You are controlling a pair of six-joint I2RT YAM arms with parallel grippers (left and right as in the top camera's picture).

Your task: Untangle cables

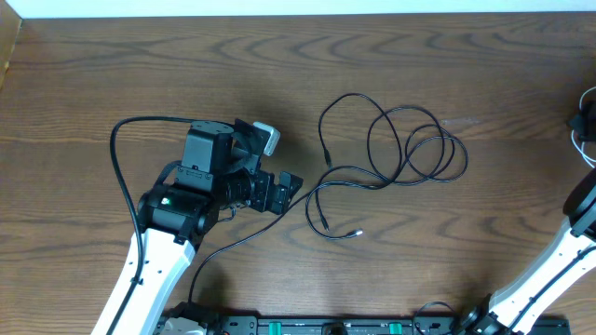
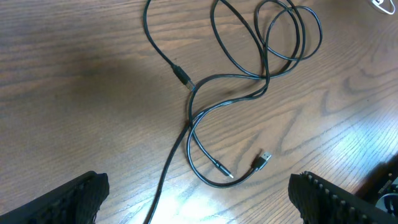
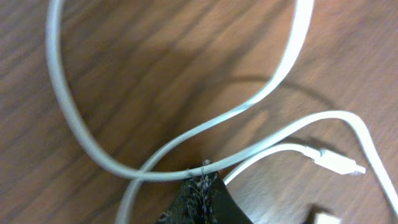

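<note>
The black cable [image 1: 391,154] lies in loose overlapping loops at mid-table, its plug ends [image 1: 358,234] near the front. In the left wrist view the same black cable [image 2: 249,81] spreads ahead, a plug [image 2: 264,159] closest. My left gripper [image 2: 198,206] is open, wide apart above bare wood just short of that plug, holding nothing. The white cable [image 3: 186,134] curls under my right gripper [image 3: 203,169], which is shut with the cord pinched at its tips. A white plug [image 3: 339,163] lies to the right. In the overhead view, only a bit of white cable [image 1: 585,116] shows at the right edge.
The left arm [image 1: 200,181] sits left of the black cable, and its own thick wire [image 1: 119,172] arcs out to the left. The right arm [image 1: 568,247] rises along the right edge. A black rail [image 1: 326,327] runs along the table's front.
</note>
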